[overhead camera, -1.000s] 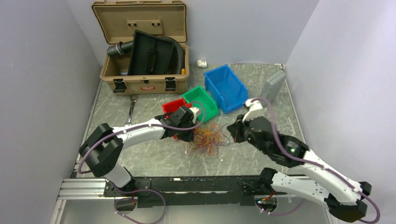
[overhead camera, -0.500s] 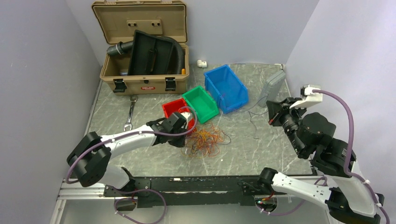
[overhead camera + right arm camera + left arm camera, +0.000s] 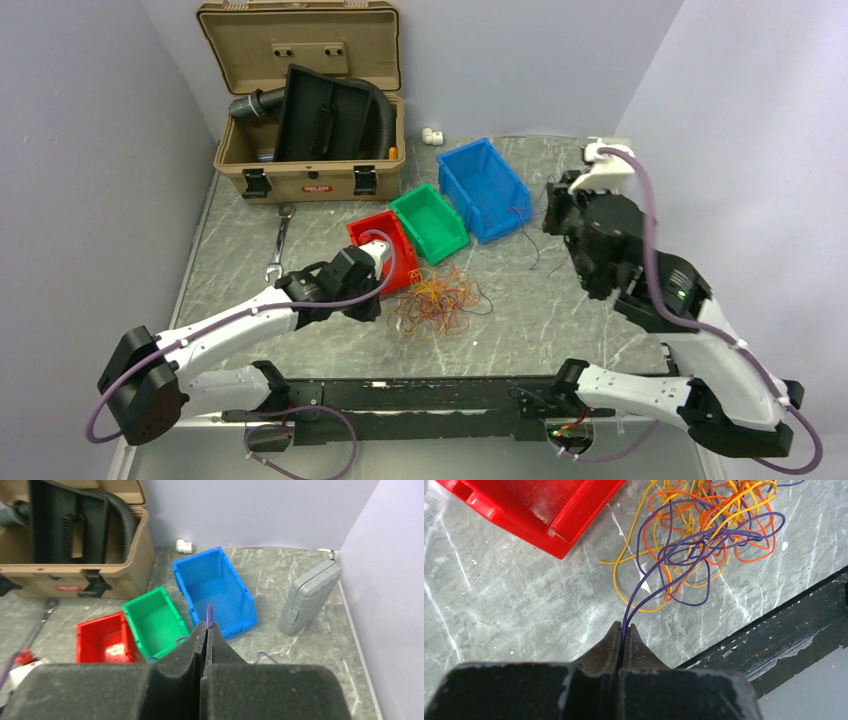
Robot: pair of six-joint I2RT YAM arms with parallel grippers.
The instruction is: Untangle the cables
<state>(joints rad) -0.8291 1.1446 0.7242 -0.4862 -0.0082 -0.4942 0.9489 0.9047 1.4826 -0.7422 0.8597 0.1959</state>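
The left gripper (image 3: pixel 624 628) pinches 1 purple wire (image 3: pixel 659 567) down low. The right gripper (image 3: pixel 206 628) pinches a second wire (image 3: pixel 209 614), likely purple too, held high and already clear of the cables (image 3: pixel 437 300).

My worktop (image 3: pixel 560 320) is grey and marbled. On it I record: tan case (image 3: pixel 310 185) far left; wrench (image 3: pixel 278 245) nearer; red bin (image 3: pixel 362 232), green bin (image 3: pixel 430 222) and blue bin (image 3: pixel 483 188) side by side at centre; white fitting (image 3: pixel 432 135) far; grey case (image 3: pixel 310 596) far right; tangled cables (image 3: pixel 435 300) near centre.

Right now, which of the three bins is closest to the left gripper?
The red bin, leftmost of the row; the left gripper is right beside it.
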